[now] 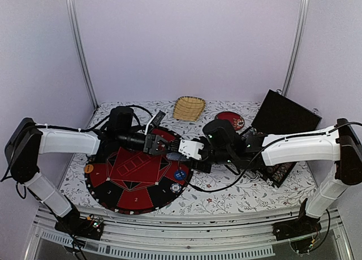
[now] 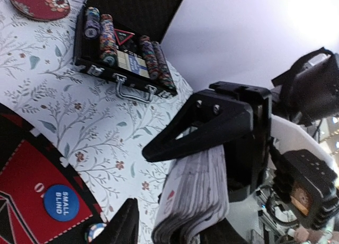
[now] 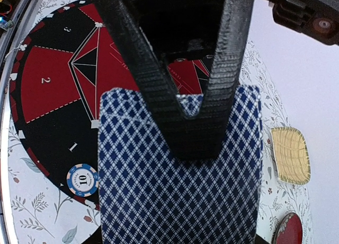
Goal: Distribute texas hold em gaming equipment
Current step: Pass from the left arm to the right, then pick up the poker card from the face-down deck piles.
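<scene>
The two arms are meeting above the round game mat (image 1: 130, 183), and the deck of cards (image 3: 180, 201) is hanging between them, its blue diamond back facing the right wrist camera. The left gripper (image 3: 196, 140) is lying over this back with one finger drawn to a narrow V; whether it is pinching a card, I cannot tell. The left gripper (image 1: 162, 144) is standing partly open: one of its fingers (image 2: 124, 225) is showing a gap to the side of the deck. To do this step well, I think one gripper should be clamping the deck firmly while the other is letting go, otherwise the cards may be spilling.

The surface (image 1: 237, 198) is carrying a white cloth with small flowers. A blue "small blind" button (image 2: 61, 202) is lying on the mat, a blue-white chip (image 3: 82, 180) at its rim. Beside the mat an open black case (image 2: 124, 53) is showing rows of chips; a red plate (image 1: 229, 120) and a straw basket (image 1: 189, 108) are standing farther back. Pale lilac walls with two metal posts (image 1: 79, 45) are enclosing the place
</scene>
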